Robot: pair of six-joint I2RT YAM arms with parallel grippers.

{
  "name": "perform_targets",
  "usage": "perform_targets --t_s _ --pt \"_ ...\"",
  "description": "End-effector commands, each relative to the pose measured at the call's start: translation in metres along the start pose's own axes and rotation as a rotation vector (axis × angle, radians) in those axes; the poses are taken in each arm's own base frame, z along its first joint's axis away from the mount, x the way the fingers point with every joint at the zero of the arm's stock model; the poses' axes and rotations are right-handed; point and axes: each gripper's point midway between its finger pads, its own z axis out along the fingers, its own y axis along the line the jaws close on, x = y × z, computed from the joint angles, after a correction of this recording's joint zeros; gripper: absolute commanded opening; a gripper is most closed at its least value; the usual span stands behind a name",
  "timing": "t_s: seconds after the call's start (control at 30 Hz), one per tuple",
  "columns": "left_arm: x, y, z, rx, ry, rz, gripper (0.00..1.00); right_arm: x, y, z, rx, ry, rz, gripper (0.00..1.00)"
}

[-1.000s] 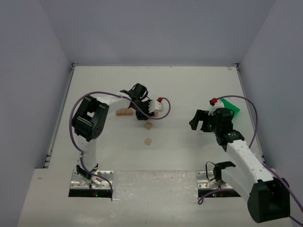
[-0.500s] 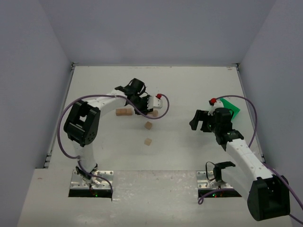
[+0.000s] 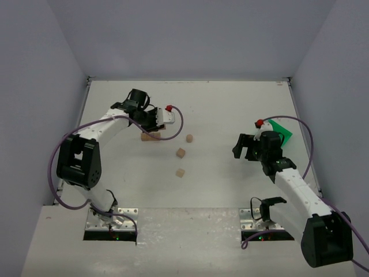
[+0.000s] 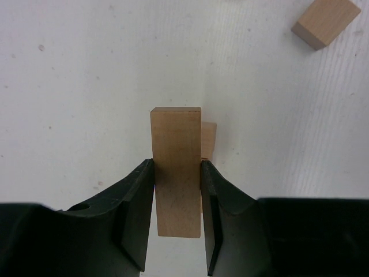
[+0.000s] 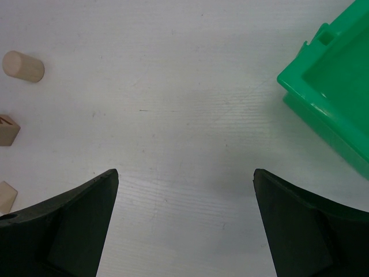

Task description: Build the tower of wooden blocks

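My left tool (image 4: 176, 168) was clenched on the bar (image 4: 176, 144), with my fingers (image 4: 135, 213) pressed flat against its two long sides. The bar stood lengthwise in the grip, its outer end sticking out well past my fingertips. Behind the bar's right edge a small block (image 4: 209, 141) peeked out, lower down on the white counter (image 4: 69, 86). I could not tell whether the bar touched it. A loose cube (image 4: 326, 22) lay apart from both, toward the upper right corner of my left wrist view.

From above, the left tool reached over the far left part of the counter. Some tan wood (image 3: 151, 137) showed just on its near side. From that view I could not tell whether this was the bar I held or wood lying under it.

My right tool (image 3: 242, 147) hung released, jaws spread wide with only bare counter between them. It was on the right side, well apart from the bar. The green bin (image 3: 281, 130) sat just to its far right.

Between my two tools three small pieces lay on the counter: a far piece (image 3: 189, 138), a middle piece (image 3: 181, 153) and a near piece (image 3: 180, 172). All three were nearer the left tool than the right. At the left edge of my right wrist view I saw a round peg (image 5: 23, 66) and a wedge (image 5: 8, 130).
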Motion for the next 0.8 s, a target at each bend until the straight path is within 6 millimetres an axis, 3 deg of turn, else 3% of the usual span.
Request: perform_targets --t_s 0.0,0.43,0.77 --pt "0.011 -0.006 -0.008 0.003 0.002 0.035 0.03 -0.026 0.004 0.002 0.001 -0.048 -0.016 0.99" --pt "0.042 -0.001 0.004 0.012 0.045 -0.002 0.03 -0.021 0.004 0.009 0.003 0.008 -0.01 0.99" --pt "0.046 -0.001 0.015 0.036 0.041 -0.002 0.05 -0.023 0.006 0.009 -0.002 0.01 -0.004 0.99"
